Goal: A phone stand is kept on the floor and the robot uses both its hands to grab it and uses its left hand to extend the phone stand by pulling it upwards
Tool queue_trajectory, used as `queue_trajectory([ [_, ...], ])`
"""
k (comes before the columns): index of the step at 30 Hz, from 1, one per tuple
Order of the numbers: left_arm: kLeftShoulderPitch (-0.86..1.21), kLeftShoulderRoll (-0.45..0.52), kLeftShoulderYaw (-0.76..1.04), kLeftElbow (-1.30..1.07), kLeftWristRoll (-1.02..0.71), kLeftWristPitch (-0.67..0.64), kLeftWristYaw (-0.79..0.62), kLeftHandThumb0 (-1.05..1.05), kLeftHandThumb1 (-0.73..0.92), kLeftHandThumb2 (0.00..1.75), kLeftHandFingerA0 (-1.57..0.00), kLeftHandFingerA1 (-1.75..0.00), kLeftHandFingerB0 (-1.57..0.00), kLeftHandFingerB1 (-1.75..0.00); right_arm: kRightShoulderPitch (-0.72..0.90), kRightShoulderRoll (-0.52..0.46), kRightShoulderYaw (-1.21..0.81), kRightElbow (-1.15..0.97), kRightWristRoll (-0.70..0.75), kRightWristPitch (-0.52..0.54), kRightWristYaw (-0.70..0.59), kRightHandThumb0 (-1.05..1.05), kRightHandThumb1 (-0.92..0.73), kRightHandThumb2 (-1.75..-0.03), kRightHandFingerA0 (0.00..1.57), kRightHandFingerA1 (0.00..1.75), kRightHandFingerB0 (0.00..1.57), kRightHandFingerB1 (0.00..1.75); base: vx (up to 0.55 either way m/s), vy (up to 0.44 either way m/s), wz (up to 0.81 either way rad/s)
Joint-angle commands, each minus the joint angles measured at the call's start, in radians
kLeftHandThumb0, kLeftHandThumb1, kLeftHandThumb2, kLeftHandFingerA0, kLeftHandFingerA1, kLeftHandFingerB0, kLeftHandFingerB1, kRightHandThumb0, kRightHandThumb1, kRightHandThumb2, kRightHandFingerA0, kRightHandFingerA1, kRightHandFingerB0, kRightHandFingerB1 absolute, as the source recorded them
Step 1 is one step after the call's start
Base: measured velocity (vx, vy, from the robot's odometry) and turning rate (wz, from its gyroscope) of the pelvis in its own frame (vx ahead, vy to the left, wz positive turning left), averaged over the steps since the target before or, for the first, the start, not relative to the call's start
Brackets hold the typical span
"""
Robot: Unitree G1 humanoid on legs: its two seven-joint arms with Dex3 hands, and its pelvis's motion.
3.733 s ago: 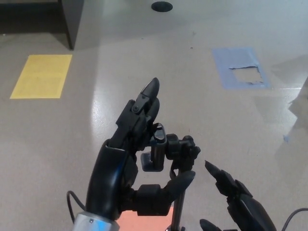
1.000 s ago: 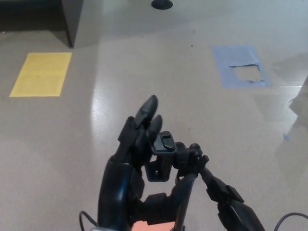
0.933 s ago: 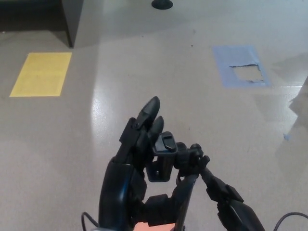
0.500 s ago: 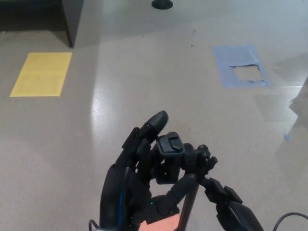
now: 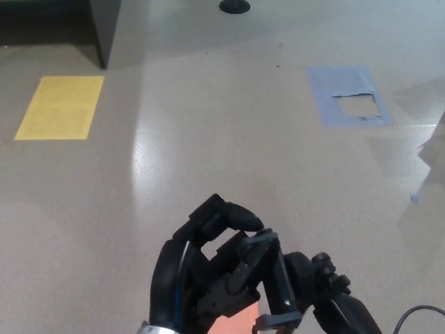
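Note:
The black phone stand [image 5: 272, 287] rises from the bottom edge of the head view, and its clamp head is tilted over toward me. My left hand [image 5: 198, 278] is wrapped around the head from the left, with its fingers [image 5: 226, 214] curled over the top. My right hand [image 5: 338, 305] sits low at the right, pressed against the stand's knobbed joint [image 5: 316, 270]. Its hold is hidden by the stand and the picture's edge. The stand's pole and base are out of sight.
The stand is on a beige floor with a yellow rectangle [image 5: 61, 106] at the far left. A blue tape patch [image 5: 348, 96] lies at the far right. A dark furniture leg [image 5: 104, 31] and a black round foot [image 5: 234, 6] are at the top. An orange patch [image 5: 233, 323] lies under my hands.
My left hand's fingers, earlier stretched up beside the clamp head, have curled shut over it. The head has dropped lower in the picture and tipped over. My right hand has come up against the stand.

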Motion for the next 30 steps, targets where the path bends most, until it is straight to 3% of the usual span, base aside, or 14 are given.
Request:
queue_trajectory([
  [1, -0.061, -0.117, 0.025, 0.001, -0.240, 0.360, 0.128, -0.17, 0.56, 0.66, -0.95, -1.75, -0.37, -1.75, -0.085, -0.055, 0.019, 0.088, -0.073, -0.086, -0.096, -1.05, -0.84, -0.65, 0.00, 0.21, 0.00, 0.32, 0.00, 0.000, 0.00],
  [12, -0.079, -0.115, 0.041, 0.008, -0.280, 0.355, 0.150, -0.19, 0.58, 0.65, -0.92, -1.75, -0.51, -1.75, -0.125, -0.055, 0.030, 0.133, -0.083, -0.099, -0.117, -1.05, -0.89, -0.69, 0.00, 0.21, 0.00, 0.35, 0.00, 0.000, 0.00],
  [13, -0.076, -0.117, 0.041, 0.005, -0.287, 0.356, 0.155, -0.19, 0.57, 0.65, -0.93, -1.75, -0.48, -1.75, -0.130, -0.051, 0.030, 0.139, -0.085, -0.101, -0.130, -1.05, -0.72, -1.15, 0.00, 0.46, 0.00, 0.43, 0.00, 0.000, 0.00],
  [14, -0.076, -0.118, 0.041, 0.003, -0.292, 0.357, 0.158, -0.19, 0.57, 0.65, -0.93, -1.75, -0.48, -1.75, -0.132, -0.050, 0.031, 0.143, -0.085, -0.104, -0.136, -1.05, -0.72, -1.15, 0.00, 0.46, 0.00, 0.43, 0.00, 0.000, 0.00],
  [18, -0.080, -0.127, 0.030, -0.029, -0.298, 0.363, 0.207, -0.19, 0.57, 0.63, -0.95, -1.75, -0.60, -1.75, -0.149, -0.007, 0.007, 0.110, -0.025, 0.001, -0.032, -1.03, -0.67, -1.11, 0.00, 0.64, 0.18, 0.60, 0.00, 0.000, 0.00],
  [19, -0.090, -0.124, 0.027, -0.043, -0.302, 0.368, 0.214, -0.20, 0.56, 0.63, -0.95, -1.75, -0.60, -1.75, -0.163, -0.004, 0.003, 0.117, -0.014, 0.008, -0.012, -0.59, -0.35, -1.04, 0.02, 0.63, 0.00, 0.59, 0.00, 0.000, 0.00],
  [20, -0.097, -0.125, 0.024, -0.052, -0.307, 0.369, 0.217, -0.19, 0.58, 0.63, -0.92, -1.75, -0.62, -1.75, -0.174, -0.001, -0.003, 0.132, -0.001, -0.006, -0.009, -1.05, -0.68, -1.12, 0.15, 0.73, 0.28, 0.76, 0.00, 0.000, 0.00],
  [21, -0.103, -0.127, 0.021, -0.058, -0.313, 0.369, 0.221, -0.19, 0.58, 0.63, -0.92, -1.75, -0.62, -1.75, -0.182, 0.002, -0.009, 0.148, 0.009, -0.024, -0.013, -1.05, -0.68, -1.12, 0.15, 0.73, 0.28, 0.76, 0.00, 0.000, 0.00],
  [22, -0.130, -0.135, 0.012, -0.098, -0.311, 0.381, 0.254, -0.17, 0.57, 0.65, -0.92, -1.75, -0.62, -1.75, -0.207, 0.013, -0.020, 0.170, 0.024, -0.037, -0.013, -1.03, -0.81, -0.66, 0.40, 0.93, 0.43, 0.87, 0.00, 0.000, 0.00],
  [24, -0.167, -0.135, 0.005, -0.137, -0.302, 0.397, 0.284, -0.18, 0.57, 0.66, -0.92, -1.75, -0.61, -1.75, -0.222, 0.041, -0.047, 0.180, 0.066, -0.024, 0.016, -1.05, -0.79, -0.65, 0.46, 0.99, 0.43, 0.90, 0.00, 0.000, 0.00],
  [25, -0.186, -0.142, 0.004, -0.153, -0.314, 0.398, 0.286, -0.17, 0.57, 0.70, -0.90, -1.75, -0.63, -1.75, -0.221, 0.066, -0.069, 0.176, 0.097, 0.006, 0.034, -1.02, -0.58, -1.09, 0.49, 0.92, 0.46, 0.87, 0.00, 0.000, 0.00],
  [27, -0.215, -0.150, 0.005, -0.175, -0.326, 0.402, 0.297, -0.16, 0.56, 0.70, -0.88, -1.75, -0.62, -1.75, -0.227, 0.088, -0.086, 0.183, 0.101, -0.012, 0.018, -1.05, -0.63, -1.12, 0.54, 0.93, 0.48, 0.87, 0.00, 0.000, 0.00],
  [28, -0.251, -0.159, 0.013, -0.190, -0.331, 0.404, 0.309, -0.13, 0.55, 0.73, -0.86, -1.75, -0.60, -1.75, -0.237, 0.104, -0.098, 0.189, 0.116, -0.007, 0.034, -1.01, -0.81, -0.65, 0.65, 1.02, 0.53, 0.93, 0.00, 0.000, 0.00],
  [30, -0.343, -0.162, 0.032, -0.214, -0.343, 0.420, 0.325, -0.12, 0.54, 0.76, -0.85, -1.75, -0.54, -1.75, -0.244, 0.123, -0.104, 0.182, 0.114, 0.024, 0.044, -1.02, -0.78, -0.64, 0.64, 1.03, 0.58, 0.94, 0.00, 0.000, 0.00],
])
